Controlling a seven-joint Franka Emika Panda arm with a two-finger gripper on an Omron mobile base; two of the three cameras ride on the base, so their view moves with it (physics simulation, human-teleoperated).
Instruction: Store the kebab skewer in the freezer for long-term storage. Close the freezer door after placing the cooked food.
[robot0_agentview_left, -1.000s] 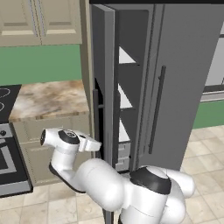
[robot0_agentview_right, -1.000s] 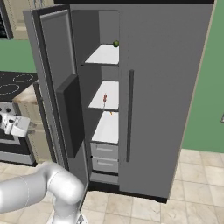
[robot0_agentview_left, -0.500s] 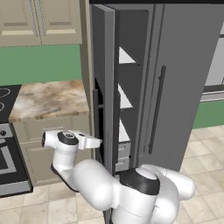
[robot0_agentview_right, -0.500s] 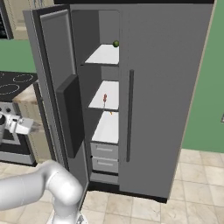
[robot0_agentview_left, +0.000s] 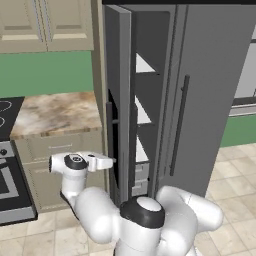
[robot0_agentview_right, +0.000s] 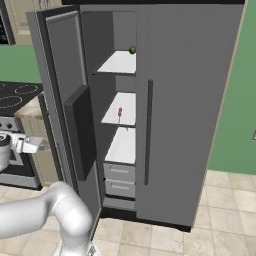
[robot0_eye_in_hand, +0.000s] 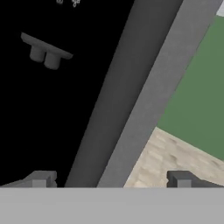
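Swinging closer, the empty, wide-spread claw (robot0_agentview_left: 111, 161) now sits just outside the freezer door's (robot0_agentview_right: 65, 100) outer face. Beyond it, inside the freezer (robot0_agentview_right: 122, 145), the kebab skewer (robot0_agentview_right: 120, 113) rests on the middle shelf; closing remains.

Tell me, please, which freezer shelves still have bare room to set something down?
The lowest shelf, above the grey drawers, looks bare forward of the small orange item at its back. The top shelf is free forward of the green fruit at its back. The middle shelf holds the kebab skewer.
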